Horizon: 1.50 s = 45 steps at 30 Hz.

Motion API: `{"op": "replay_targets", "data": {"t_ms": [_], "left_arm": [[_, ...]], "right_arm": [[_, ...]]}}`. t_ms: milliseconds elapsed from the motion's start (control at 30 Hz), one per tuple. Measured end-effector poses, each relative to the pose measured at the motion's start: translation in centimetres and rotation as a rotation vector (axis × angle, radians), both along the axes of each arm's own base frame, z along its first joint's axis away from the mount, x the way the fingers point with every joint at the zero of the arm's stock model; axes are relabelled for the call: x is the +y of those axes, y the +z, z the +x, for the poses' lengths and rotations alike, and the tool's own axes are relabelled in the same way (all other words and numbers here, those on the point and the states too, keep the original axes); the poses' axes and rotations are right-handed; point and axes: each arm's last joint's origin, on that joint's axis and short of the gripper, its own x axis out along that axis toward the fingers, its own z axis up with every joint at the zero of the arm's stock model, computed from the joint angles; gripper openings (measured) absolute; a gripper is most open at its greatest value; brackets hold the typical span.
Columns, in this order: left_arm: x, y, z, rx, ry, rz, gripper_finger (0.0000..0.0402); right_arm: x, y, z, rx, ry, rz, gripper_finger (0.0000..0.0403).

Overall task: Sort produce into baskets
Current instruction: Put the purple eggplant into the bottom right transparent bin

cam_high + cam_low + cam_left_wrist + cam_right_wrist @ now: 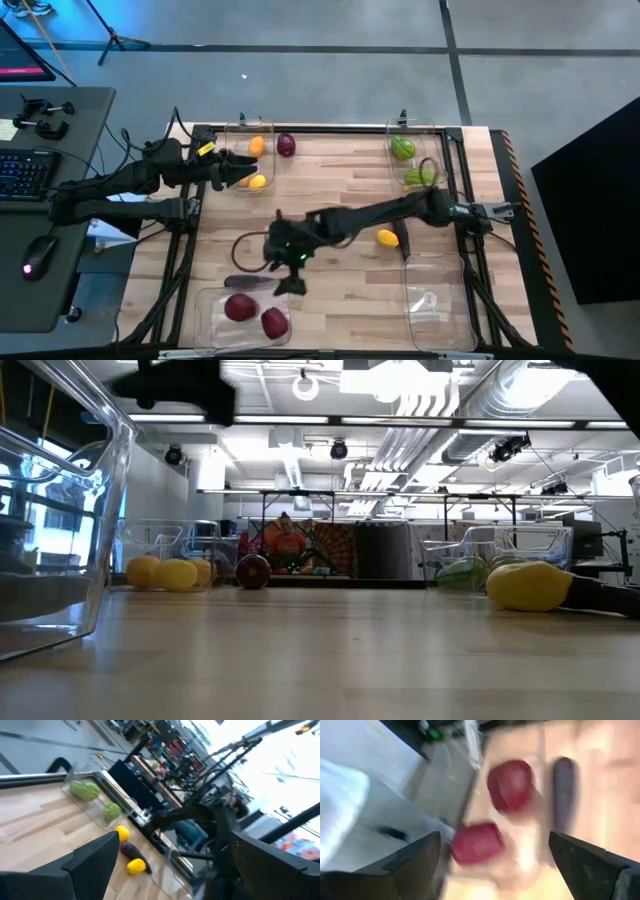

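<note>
My right gripper is open and empty, well above the table beside a long dark purple piece, at the far rim of the near-left clear bin. Two dark red lumps lie in that bin; they also show in the right wrist view, next to the purple piece. My left gripper is open and empty at the far-left bin, which holds an orange piece and a yellow one. A dark red piece lies on the table beside that bin.
The far-right bin holds green pieces. A yellow piece lies on the table under my right arm, with a dark purple one next to it. The near-right bin stands at the table's front right.
</note>
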Motion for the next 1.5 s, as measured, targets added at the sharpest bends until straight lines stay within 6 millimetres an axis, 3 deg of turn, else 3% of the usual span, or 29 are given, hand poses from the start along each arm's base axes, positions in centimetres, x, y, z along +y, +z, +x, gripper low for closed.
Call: {"op": "replay_targets", "data": {"t_ms": [133,233,333,433,633,800,967,1133,1367,1500], "left_arm": [[0.2,-0.2,0.3,0.017,0.034,-0.001,0.0362],[0.3,-0.4,0.7,0.033,0.042,-0.006,0.0362],[0.3,-0.6,1.1,0.050,0.042,-0.010,0.0362],[0.4,-0.8,1.4,0.060,0.050,-0.024,0.0362],[0.8,-1.3,2.1,0.086,0.126,-0.053,0.0362],[1.0,-1.8,2.7,0.119,0.154,-0.060,0.0362],[1.1,-2.0,3.1,0.135,0.149,-0.063,0.0362],[1.0,-2.0,3.1,0.147,0.120,-0.018,0.0362],[1.0,-2.0,3.1,0.181,0.085,0.105,0.0362],[1.0,-2.0,3.1,0.186,0.082,0.124,0.0362]], "right_arm": [[-3.0,2.6,-3.3,0.095,-0.015,-0.222,0.0360],[-4.9,3.4,-6.0,0.154,-0.029,-0.260,0.0360],[-6.2,3.1,-9.9,0.194,-0.059,-0.246,0.0360],[-7.4,2.2,-15.1,0.234,-0.187,-0.217,0.0360],[-9.5,0.9,-25.2,0.348,-0.757,-0.100,0.0360],[-10.0,-1.1,-30.3,0.362,-1.245,0.180,0.0360],[-9.4,-4.1,-32.3,0.399,-1.372,0.377,0.0360],[-8.9,-5.5,-31.8,0.480,-1.391,0.553,0.0360],[-9.4,-5.8,-31.1,0.729,-1.506,0.252,0.0360],[-9.5,-6.6,-30.2,0.783,-1.520,0.170,0.0360]]}}
